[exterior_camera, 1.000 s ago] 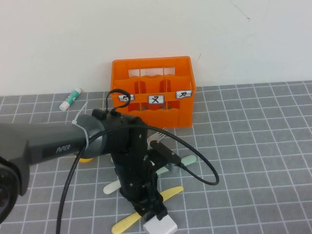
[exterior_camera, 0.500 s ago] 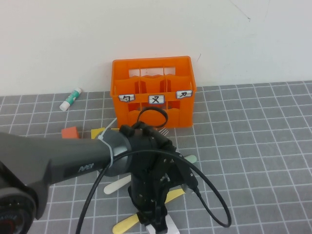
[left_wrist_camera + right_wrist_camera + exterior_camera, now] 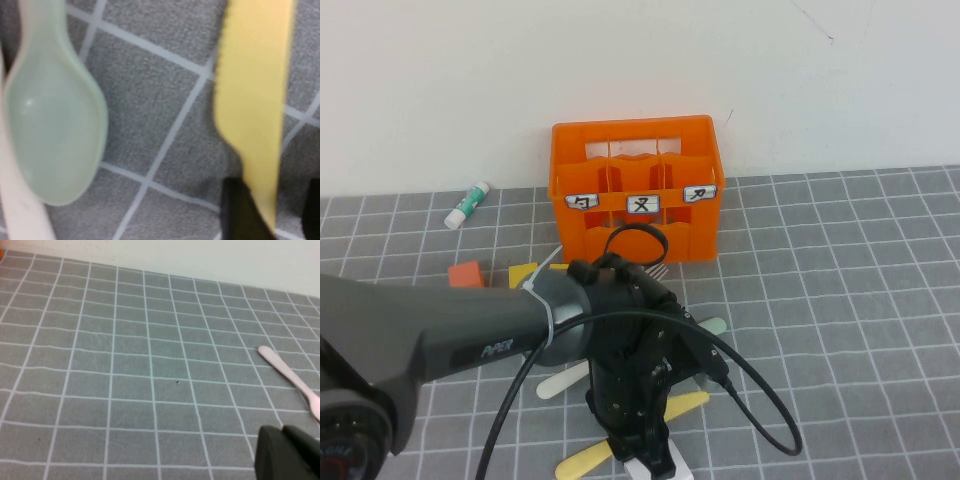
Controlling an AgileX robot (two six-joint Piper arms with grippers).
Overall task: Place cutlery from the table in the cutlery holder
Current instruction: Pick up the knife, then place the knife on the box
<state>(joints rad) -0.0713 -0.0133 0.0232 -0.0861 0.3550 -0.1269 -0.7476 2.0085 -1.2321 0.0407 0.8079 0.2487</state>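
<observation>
The orange cutlery holder [image 3: 635, 200] stands at the back against the wall. On the table [image 3: 840, 300], the yellow knife [image 3: 588, 459] lies near the front edge. The white knife [image 3: 560, 382] and mint spoon [image 3: 713, 327] lie beside my arm, and fork tines [image 3: 660, 270] show by the crate. My left gripper [image 3: 650, 455] points down over the yellow knife. In the left wrist view the gripper [image 3: 275, 215] is open, its dark fingers on either side of the yellow knife [image 3: 255, 100], with the spoon [image 3: 55, 135] beside it. My right gripper [image 3: 289, 452] is shut and empty, high over the table.
An orange cube [image 3: 466, 273] and a yellow cube [image 3: 523, 272] sit left of the crate. A glue stick [image 3: 467, 203] lies by the wall. A small white box [image 3: 642, 471] sits under my left gripper. A pale cutlery handle [image 3: 290, 377] lies beyond my right gripper.
My left arm has swung right, uncovering the two cubes. Its gripper stays low over the yellow knife and has barely moved in the last half second.
</observation>
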